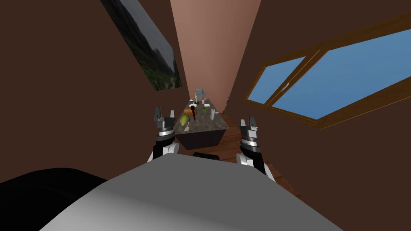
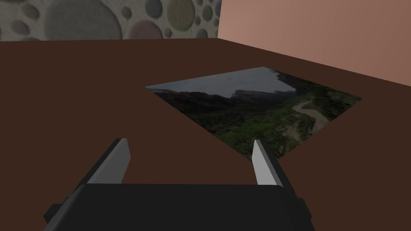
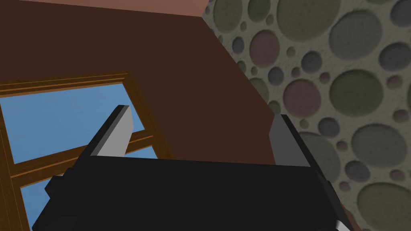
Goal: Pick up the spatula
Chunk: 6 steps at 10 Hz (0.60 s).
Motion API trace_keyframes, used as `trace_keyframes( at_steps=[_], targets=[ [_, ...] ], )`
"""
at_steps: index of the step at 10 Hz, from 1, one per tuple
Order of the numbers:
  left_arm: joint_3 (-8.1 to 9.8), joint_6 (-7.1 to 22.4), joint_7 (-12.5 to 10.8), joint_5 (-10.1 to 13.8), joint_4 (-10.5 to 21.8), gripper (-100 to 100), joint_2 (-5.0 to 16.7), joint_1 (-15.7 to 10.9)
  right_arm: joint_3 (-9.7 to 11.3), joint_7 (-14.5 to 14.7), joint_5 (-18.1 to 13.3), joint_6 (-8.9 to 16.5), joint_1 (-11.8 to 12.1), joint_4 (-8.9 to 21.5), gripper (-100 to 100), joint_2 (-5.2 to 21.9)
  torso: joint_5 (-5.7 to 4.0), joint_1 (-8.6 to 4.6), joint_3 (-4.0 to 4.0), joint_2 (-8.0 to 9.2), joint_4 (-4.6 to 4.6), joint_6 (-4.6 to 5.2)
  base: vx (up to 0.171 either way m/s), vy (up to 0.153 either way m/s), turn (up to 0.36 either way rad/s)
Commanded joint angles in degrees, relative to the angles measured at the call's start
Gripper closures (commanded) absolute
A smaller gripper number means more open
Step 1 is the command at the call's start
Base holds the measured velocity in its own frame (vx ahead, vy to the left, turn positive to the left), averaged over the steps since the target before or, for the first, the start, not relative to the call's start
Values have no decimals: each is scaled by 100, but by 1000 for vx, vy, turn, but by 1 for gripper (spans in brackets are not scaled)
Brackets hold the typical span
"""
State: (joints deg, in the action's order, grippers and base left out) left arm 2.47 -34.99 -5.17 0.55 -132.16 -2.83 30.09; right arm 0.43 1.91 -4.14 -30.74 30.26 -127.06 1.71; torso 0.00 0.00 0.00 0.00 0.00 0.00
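Approach step: the table stands ahead, beyond reach; the spatula is probably the small pale tool near its front edge, beside a yellow-green thing, though too small to be sure. Next, drive closer. Left gripper and right gripper stand wide, empty, touching nothing

A narrow room is enclosed by dark brown walls on both sides and closed at the far end by a pale pink wall. A landscape picture is hung on the left wall, and a wood-framed window, filled with even blue, is set in the right one. A dark counter with a speckled top is stretched toward the far wall, and reddish plank floor is exposed along its right edge. The ceiling is patterned with round pebbles.
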Motion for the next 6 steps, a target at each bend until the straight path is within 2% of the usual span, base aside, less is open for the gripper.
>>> trace_keyframes(
  at_steps=[1, 3, 6],
  targets=[
    [-71, 12, 22, 31, 7, -100, 169, -3, 0, 0, 0, 0, 0, 0, 0, 0, 0, 0, 0, 0, 0, 0, -17, -19, -13],
    [-244, 34, 71, 112, 27, -100, 483, 1, 1, 0, 0, 0, -1, 0, 0, -1, -3, -17, 9, 17, 3, 1, -62, -59, -22],
    [-683, 70, 179, 329, 101, -100, 1012, 55, 1, 0, 0, 0, -1, 0, 0, -1, -7, -34, 19, 33, 7, 1, -92, -95, -49]
  ],
)
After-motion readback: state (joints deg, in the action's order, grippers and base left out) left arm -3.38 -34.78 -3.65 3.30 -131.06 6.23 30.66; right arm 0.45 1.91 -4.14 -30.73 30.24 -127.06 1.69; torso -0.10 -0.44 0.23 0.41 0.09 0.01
